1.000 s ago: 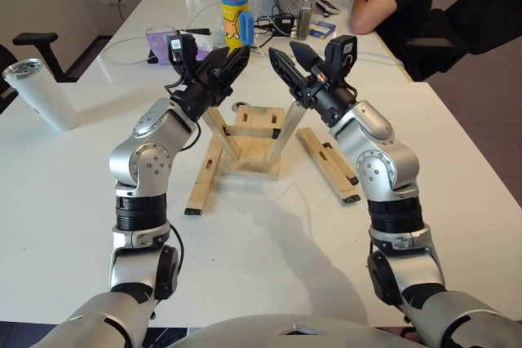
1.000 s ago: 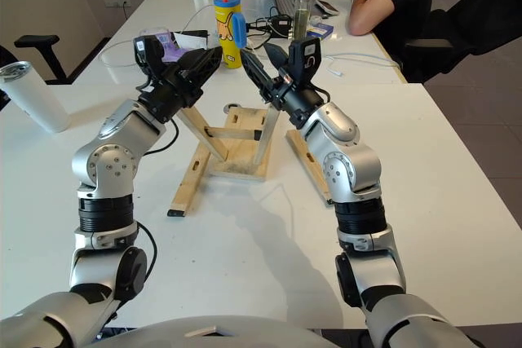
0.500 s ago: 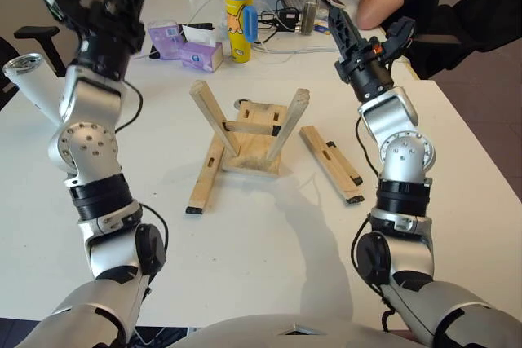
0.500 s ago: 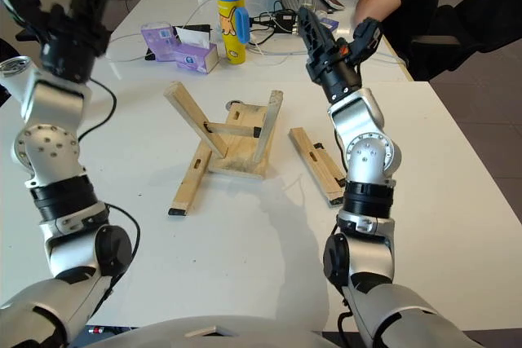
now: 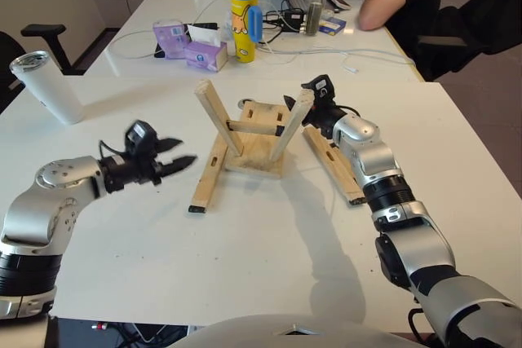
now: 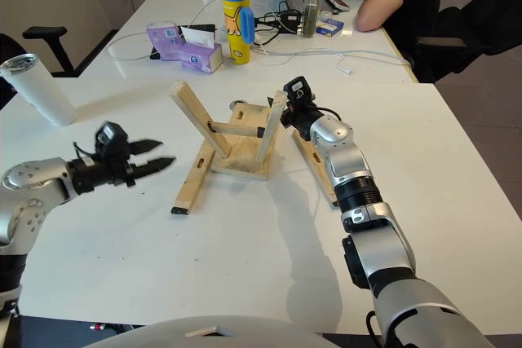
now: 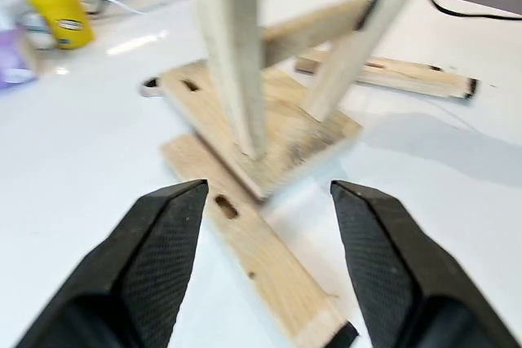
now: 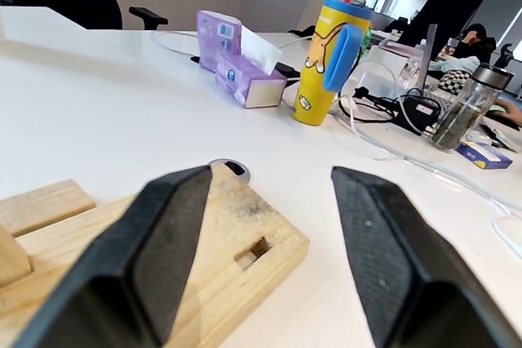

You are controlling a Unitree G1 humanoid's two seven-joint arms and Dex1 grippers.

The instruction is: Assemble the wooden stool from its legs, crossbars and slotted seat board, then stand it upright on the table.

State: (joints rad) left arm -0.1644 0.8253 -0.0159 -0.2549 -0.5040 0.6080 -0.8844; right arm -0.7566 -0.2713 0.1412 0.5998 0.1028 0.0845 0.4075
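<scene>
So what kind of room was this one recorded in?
Probably an office or meeting room: long white tables, a black office chair alongside, and on the far table charger cables, a tissue box and a yellow tumbler.

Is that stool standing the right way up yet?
No, upside down: the seat board lies flat on the table, with two legs pointing up, joined by a crossbar.

Fingers of the right hand (image 5: 312,108) are partly hidden behind the right upright leg (image 5: 290,128); the loose leg (image 5: 326,155) beside it is partly covered.
</scene>
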